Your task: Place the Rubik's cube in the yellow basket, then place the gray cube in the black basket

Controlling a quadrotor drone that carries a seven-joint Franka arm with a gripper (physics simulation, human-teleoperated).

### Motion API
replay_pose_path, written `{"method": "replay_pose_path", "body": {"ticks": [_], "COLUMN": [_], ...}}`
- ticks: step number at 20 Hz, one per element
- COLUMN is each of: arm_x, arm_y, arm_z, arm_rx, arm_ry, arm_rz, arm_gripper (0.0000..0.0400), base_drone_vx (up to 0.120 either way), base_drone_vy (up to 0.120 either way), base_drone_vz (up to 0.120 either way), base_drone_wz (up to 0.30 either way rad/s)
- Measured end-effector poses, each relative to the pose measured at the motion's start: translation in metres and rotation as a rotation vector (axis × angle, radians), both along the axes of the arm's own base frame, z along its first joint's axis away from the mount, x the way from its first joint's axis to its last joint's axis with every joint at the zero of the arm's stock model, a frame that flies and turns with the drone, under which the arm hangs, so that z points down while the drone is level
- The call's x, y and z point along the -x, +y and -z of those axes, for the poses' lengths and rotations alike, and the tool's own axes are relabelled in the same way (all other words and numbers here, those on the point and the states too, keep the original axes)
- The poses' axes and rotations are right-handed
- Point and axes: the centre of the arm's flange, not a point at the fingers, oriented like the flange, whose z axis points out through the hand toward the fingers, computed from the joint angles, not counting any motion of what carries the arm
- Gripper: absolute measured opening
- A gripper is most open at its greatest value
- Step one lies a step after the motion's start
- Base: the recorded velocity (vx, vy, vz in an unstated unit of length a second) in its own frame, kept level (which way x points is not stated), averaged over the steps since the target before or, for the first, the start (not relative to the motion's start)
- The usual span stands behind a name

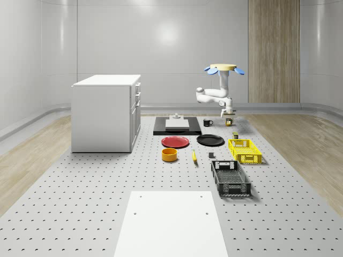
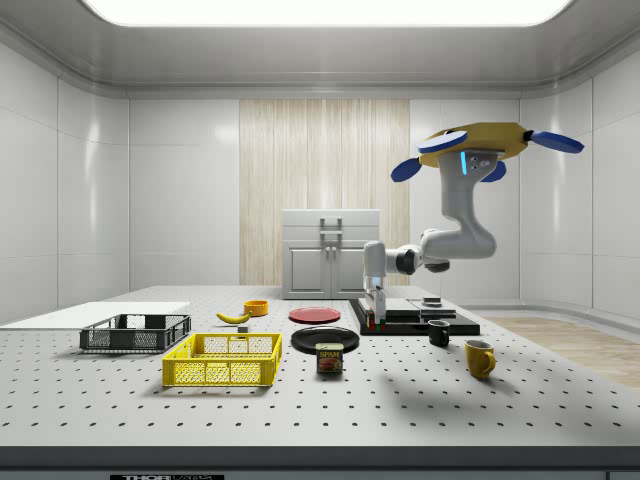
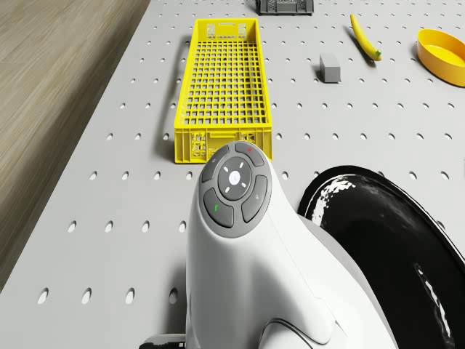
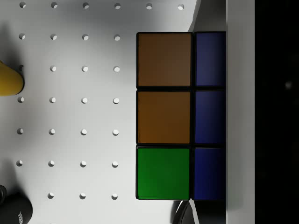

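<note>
orange-green rubik's cube (image 4: 164, 115), held in end effector (image 2: 375, 322)

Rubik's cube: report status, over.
Drone hovering beyond the yellow basket. End effector holding the Rubik's cube above the table. Gray cube untouched; black basket waiting. Nothing in the way.

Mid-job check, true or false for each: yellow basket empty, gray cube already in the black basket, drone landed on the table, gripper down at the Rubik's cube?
1. The yellow basket is empty. True.
2. The gray cube is in the black basket. False: it lies on the table near the banana.
3. The drone rests on the table. False: it hovers above it.
4. The gripper is low, right at the Rubik's cube. False: it holds the cube above the table.
</note>
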Motion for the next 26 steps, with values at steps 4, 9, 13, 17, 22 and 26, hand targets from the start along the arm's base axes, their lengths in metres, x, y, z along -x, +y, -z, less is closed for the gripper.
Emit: {"method": "replay_pose_path", "body": {"ticks": [4,9,13,17,22,26], "arm_x": [0.0000,0.0000,0.0000,0.0000,0.0000,0.0000], "arm_y": [0.0000,0.0000,0.0000,0.0000,0.0000,0.0000], "arm_z": [0.0000,0.0000,0.0000,0.0000,0.0000,0.0000], "arm_rx": [0.000,0.000,0.000,0.000,0.000,0.000], "arm_ry": [0.000,0.000,0.000,0.000,0.000,0.000], "arm_rz": [0.000,0.000,0.000,0.000,0.000,0.000], "arm_gripper": [0.0288,0.0288,0.0288,0.0288,0.0288,0.0288], "base_drone_vx": [0.120,0.120,0.120,0.120,0.120,0.120], "base_drone_vy": [0.120,0.000,0.000,0.000,0.000,0.000], "base_drone_vz": [0.000,0.000,0.000,0.000,0.000,0.000], "base_drone_wz": [0.000,0.000,0.000,0.000,0.000,0.000]}}
